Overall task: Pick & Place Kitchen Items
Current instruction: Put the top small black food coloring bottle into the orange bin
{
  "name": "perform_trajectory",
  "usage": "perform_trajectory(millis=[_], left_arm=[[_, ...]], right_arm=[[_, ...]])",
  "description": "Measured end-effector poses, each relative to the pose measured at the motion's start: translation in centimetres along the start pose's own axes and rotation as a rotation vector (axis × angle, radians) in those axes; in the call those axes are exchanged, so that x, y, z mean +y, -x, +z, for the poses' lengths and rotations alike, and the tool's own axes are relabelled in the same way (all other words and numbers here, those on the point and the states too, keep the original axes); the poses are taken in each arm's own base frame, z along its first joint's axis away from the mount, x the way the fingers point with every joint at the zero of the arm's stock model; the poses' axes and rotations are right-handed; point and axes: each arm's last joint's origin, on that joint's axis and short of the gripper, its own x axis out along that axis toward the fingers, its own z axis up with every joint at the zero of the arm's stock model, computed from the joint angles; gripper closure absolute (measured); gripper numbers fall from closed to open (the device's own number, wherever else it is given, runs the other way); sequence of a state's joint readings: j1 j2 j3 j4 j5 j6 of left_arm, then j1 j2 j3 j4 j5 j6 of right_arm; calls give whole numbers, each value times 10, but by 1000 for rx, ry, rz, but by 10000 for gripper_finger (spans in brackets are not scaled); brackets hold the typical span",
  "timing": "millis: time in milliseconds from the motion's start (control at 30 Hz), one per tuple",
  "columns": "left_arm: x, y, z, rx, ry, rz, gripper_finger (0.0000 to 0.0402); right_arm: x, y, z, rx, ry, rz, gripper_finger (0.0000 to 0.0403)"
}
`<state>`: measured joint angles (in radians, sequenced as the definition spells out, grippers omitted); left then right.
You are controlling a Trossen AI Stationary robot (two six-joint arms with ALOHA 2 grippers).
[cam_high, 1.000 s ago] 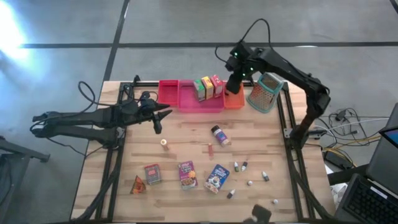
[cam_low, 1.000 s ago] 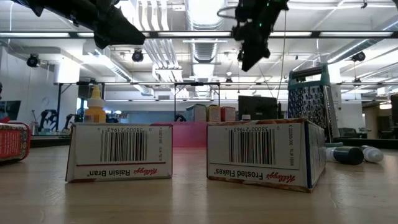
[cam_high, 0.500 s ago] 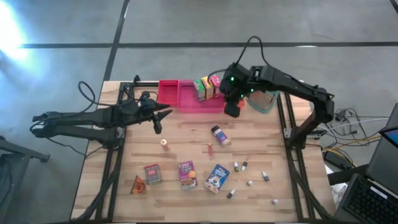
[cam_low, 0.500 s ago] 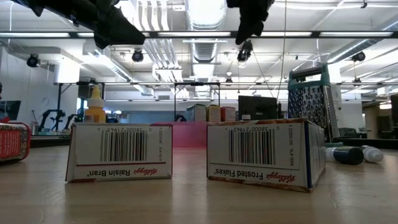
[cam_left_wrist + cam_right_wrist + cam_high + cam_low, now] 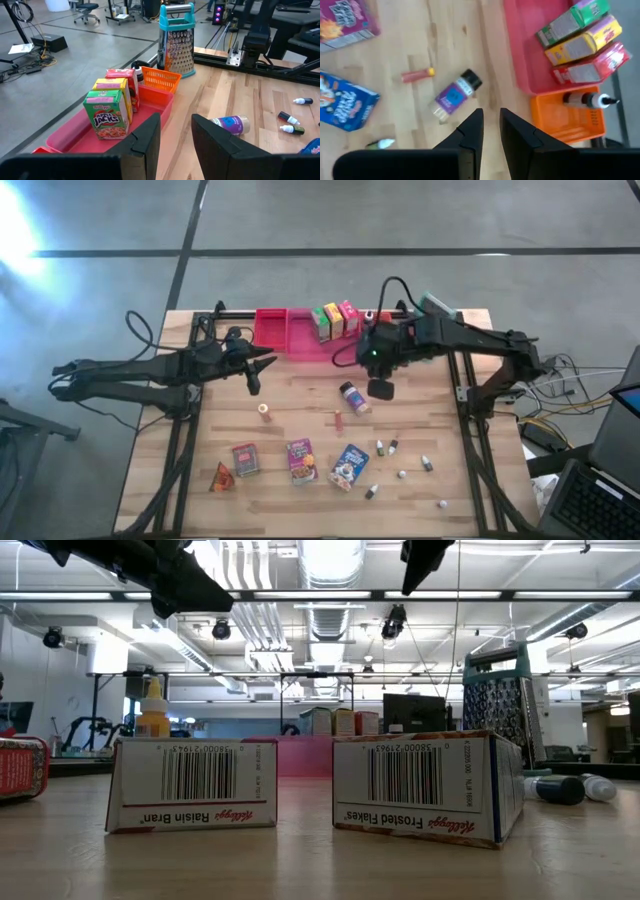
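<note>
The right gripper point(image 5: 381, 388) hangs empty, fingers slightly parted, above the purple jar point(image 5: 353, 396) lying mid-table, likely lining up a pick. The left gripper point(image 5: 254, 378), also empty and slightly parted, waits at the left near the pink tray point(image 5: 300, 345) holding three boxes point(image 5: 335, 319).

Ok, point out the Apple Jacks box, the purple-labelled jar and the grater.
Apple Jacks box point(image 5: 107, 116): left wrist view, on its green front face.
Purple-labelled jar point(image 5: 451, 94): right wrist view, on its purple label.
Grater point(image 5: 177, 47): left wrist view, on its metal face.
</note>
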<state>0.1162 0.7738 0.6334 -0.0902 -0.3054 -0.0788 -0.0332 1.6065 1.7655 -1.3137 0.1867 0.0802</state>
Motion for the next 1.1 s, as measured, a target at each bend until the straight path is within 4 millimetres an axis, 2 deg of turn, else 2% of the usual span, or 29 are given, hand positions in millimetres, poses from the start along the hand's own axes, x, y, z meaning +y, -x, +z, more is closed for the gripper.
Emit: perform_trajectory(millis=[167,500,667,900,1100], left_arm=[[0,0,0,0,0,0,285],[0,0,0,1,0,0,285],[0,0,0,1,0,0,285],[0,0,0,1,0,0,285],[0,0,0,1,0,0,285]], right_arm=[[18,7,-9,-4,-19,27,335],[75,8,-38,26,-27,92,323],[103,1,-62,51,-31,32,318],[136,-12,-100,144,-167,15,311],[155,-23,-129,214,-246,-7,301]])
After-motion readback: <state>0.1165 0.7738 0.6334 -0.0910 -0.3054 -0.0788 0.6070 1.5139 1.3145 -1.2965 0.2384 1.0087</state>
